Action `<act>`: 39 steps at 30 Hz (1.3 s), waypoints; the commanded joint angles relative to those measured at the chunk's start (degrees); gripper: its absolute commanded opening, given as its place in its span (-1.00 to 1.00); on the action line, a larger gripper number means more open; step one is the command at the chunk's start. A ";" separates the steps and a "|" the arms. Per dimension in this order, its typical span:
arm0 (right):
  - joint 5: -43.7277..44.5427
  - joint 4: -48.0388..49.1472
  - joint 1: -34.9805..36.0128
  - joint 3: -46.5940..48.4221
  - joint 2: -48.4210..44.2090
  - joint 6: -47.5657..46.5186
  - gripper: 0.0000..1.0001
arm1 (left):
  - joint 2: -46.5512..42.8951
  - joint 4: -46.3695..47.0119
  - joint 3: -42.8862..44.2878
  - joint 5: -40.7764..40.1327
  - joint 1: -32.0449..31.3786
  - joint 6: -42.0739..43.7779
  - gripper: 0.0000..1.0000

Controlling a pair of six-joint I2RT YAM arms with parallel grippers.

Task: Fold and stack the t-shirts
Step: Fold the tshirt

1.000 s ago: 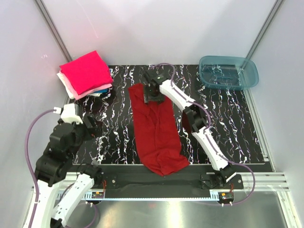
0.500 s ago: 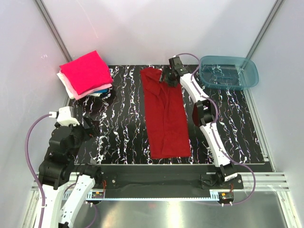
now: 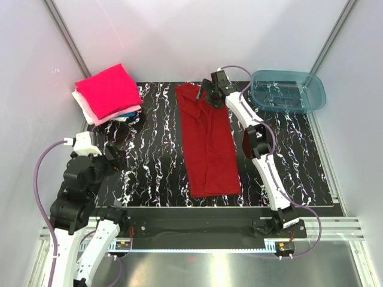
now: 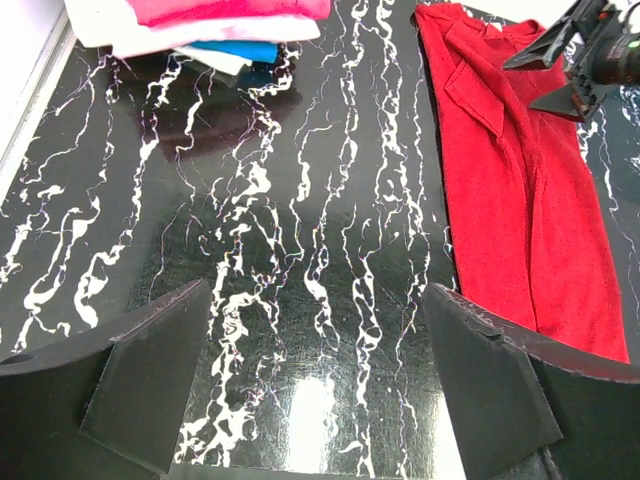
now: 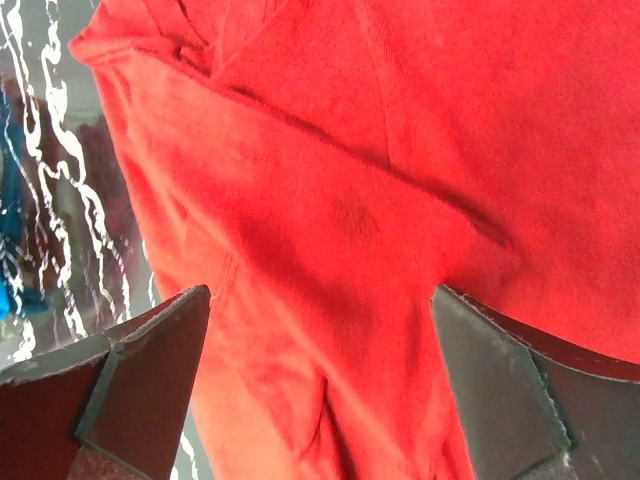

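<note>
We judged the step in hand to be the crosswise fold of the dark red shirt (image 3: 208, 143), which lay on the black marbled table (image 3: 287, 149) as a long narrow strip, running from the far edge towards the near one. The right gripper (image 3: 209, 94) hung over its far end with the jaws spread wide and nothing between them; the wrist view showed only red cloth beneath. The left gripper (image 4: 318, 292) was just as wide apart and empty, poised above bare table, well apart from the shirt. To do the fold well, we thought the right fingers should come down on the far hem and pinch every layer together, then carry it low and straight to the near hem, so that the edges met squarely. The cloth looked soft and thin, with a sleeve flap and several creases along its length, its near end lying slightly askew. The stack of folded shirts (image 3: 108, 91), magenta on top, waited at the far left corner.
</note>
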 commanded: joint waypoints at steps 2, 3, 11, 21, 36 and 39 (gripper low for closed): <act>-0.73 -2.78 0.21 -0.93 -13.96 -0.81 0.99 | 2.42 3.14 -0.26 2.01 0.25 0.72 0.86; -1.34 -3.57 0.21 -1.89 -15.89 -1.17 1.00 | 3.38 3.49 -0.26 2.80 0.34 0.89 0.86; -2.66 -2.99 0.21 -47.98 -52.48 -2.93 1.00 | 22.89 1.63 2.03 14.36 0.08 -5.33 0.72; -6.36 3.37 1.36 -94.78 -80.68 5.51 0.99 | 30.10 26.65 -18.17 21.00 -14.59 -23.44 0.66; -8.29 9.25 1.36 -116.15 -86.31 12.98 0.78 | 47.59 43.66 -22.85 15.29 -34.81 -39.27 0.34; -8.47 9.43 1.36 -119.66 -87.98 14.03 0.69 | 49.87 44.44 -23.64 13.88 -37.80 -41.55 0.28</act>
